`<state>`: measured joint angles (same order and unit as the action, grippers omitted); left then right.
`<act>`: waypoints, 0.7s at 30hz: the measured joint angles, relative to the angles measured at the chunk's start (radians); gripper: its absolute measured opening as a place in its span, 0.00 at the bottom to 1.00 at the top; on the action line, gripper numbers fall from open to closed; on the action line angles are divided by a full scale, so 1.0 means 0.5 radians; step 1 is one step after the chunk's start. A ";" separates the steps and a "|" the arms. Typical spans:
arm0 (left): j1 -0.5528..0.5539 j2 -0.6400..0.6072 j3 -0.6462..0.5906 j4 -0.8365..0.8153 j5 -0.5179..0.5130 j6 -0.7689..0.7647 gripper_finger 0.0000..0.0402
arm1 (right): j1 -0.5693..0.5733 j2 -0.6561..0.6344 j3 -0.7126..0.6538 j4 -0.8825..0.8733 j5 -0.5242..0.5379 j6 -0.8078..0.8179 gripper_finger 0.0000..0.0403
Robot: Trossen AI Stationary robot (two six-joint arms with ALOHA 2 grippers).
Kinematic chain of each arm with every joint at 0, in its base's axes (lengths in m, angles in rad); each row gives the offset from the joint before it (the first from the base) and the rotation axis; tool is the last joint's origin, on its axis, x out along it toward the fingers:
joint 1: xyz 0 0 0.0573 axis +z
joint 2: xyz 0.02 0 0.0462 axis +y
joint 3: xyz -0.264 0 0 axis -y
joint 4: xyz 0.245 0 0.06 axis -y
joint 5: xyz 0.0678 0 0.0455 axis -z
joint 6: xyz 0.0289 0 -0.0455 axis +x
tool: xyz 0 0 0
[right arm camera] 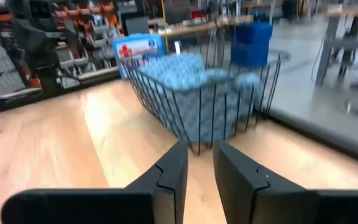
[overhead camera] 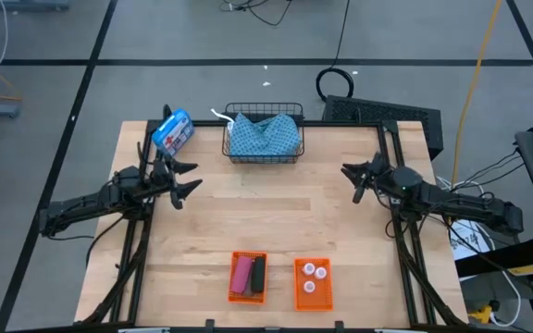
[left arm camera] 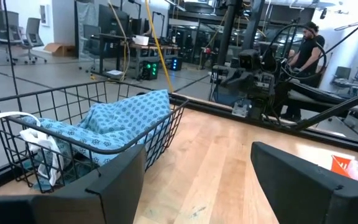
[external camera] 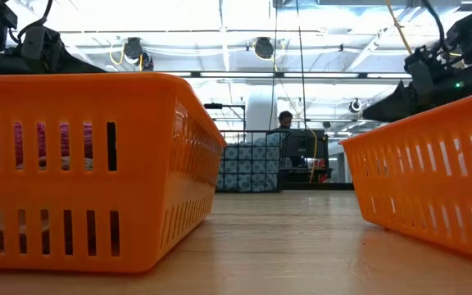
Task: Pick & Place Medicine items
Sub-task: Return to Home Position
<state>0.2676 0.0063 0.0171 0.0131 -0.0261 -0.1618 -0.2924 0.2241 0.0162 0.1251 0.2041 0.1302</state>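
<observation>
Two orange baskets stand at the table's near edge. The left basket (overhead camera: 247,298) holds a pink piece (overhead camera: 241,275) and a black piece (overhead camera: 257,273) lying side by side. The right basket (overhead camera: 297,294) holds three small white bottles (overhead camera: 310,276) standing on its floor. My left gripper (overhead camera: 192,178) hovers open at the table's left, far from both baskets, with nothing between its fingers (left arm camera: 197,155). My right gripper (overhead camera: 350,176) hovers at the table's right, shut but for a narrow slit, and holds nothing (right arm camera: 199,149).
A black wire basket (overhead camera: 263,157) with a blue patterned cloth (overhead camera: 265,136) stands at the far edge's middle. A blue-and-white package (overhead camera: 173,131) lies at the far left corner. Bare wood stretches between the grippers. A person (left arm camera: 306,50) is in the room beyond.
</observation>
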 joint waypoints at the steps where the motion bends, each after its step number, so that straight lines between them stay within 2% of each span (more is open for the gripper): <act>1: 0.000 0.000 -0.001 0.003 0.000 0.001 0.75 | 0.000 0.000 -0.001 -0.044 -0.002 0.047 0.17; 5: 0.000 0.000 -0.004 0.028 -0.001 0.001 0.75 | 0.000 0.001 -0.002 -0.087 0.003 0.182 0.17; 21: 0.000 0.000 -0.005 0.038 -0.002 0.002 0.75 | 0.000 0.001 -0.003 -0.050 0.007 0.187 0.17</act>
<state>0.2676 0.0063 0.0147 0.0322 -0.0273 -0.1608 -0.2924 0.2245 0.0147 0.1001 0.2077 0.2237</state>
